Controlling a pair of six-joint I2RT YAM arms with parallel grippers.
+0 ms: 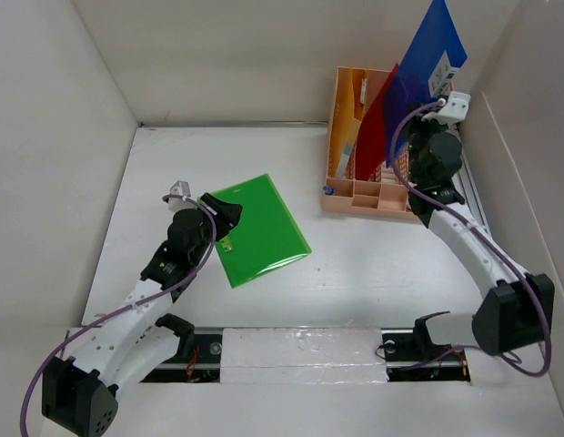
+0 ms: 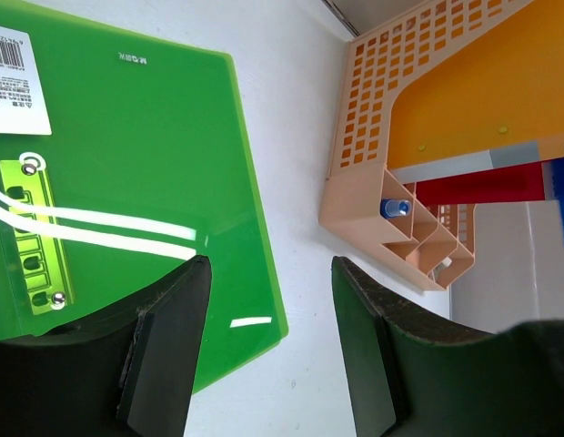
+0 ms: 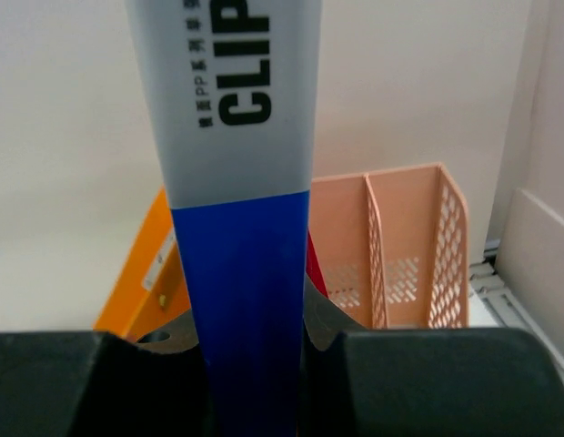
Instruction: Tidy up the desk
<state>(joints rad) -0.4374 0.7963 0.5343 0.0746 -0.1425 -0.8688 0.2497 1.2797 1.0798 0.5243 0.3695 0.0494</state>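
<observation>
White walls box in the desk (image 1: 373, 273), rail (image 1: 300, 350) along its near edge. Left gripper (image 1: 223, 217) hangs released over the green clipboard's (image 1: 264, 232) left edge, mid-desk. In the far right corner stands a rack (image 1: 337, 137); above it the right gripper (image 3: 255, 350) grasps a blue clipboard (image 1: 434, 45).
</observation>
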